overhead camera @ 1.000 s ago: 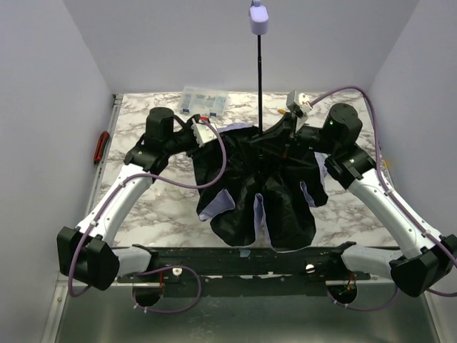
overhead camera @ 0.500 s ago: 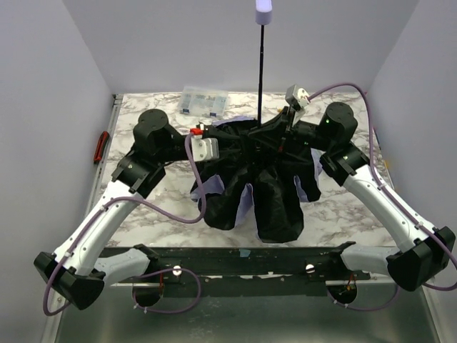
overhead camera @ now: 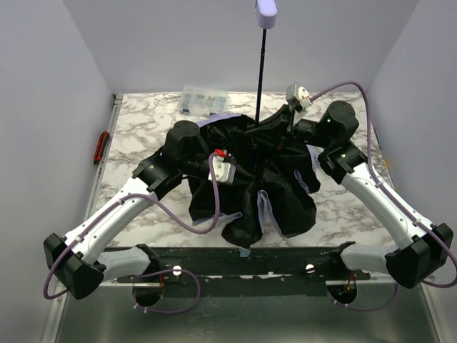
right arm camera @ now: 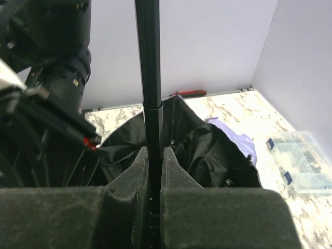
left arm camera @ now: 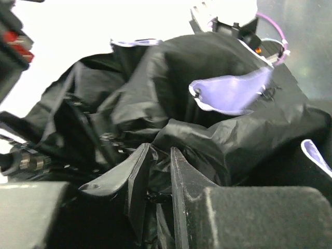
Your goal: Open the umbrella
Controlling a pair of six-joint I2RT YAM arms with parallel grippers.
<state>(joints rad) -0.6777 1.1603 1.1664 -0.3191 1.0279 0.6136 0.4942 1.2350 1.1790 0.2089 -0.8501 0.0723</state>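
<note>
Left gripper (left arm camera: 155,176): its two dark fingers are pushed into the umbrella (overhead camera: 257,186), with only a narrow slit between them. Something thin and black sits in that slit. I cannot tell whether the fingers are pinching it or only lie alongside it.

Crumpled black canopy (left arm camera: 171,119) is heaped directly ahead of and around these fingers. A pale lavender flap (left arm camera: 231,93) is turned outward further ahead and to their right. Thin metal ribs show just to the left of the fingers.

Centre: the umbrella stands on the marble table (overhead camera: 143,121), its canopy slumped in loose, half-spread folds. The thin black shaft (overhead camera: 262,71) rises straight up to the small lavender handle (overhead camera: 265,7).

Right gripper (right arm camera: 154,166): its fingers are pressed together on the shaft, clamping it low down. The shaft runs up well above this gripper. The canopy falls away below it and to both sides. A clear compartment box (right arm camera: 306,155) lies further back on the table, well apart.

Handling, as a judgement: the whole thing looks light. The fabric is soft and slick and would slide or bunch if gripped, so it gives no firm hold. The ribs look slender and easy to bend. The shaft is stiff but smooth and narrow, so it may twist or slip in a clamp. The best holds seem to be the shaft, to anchor it, and the sliding hub where the ribs meet, to push.
</note>
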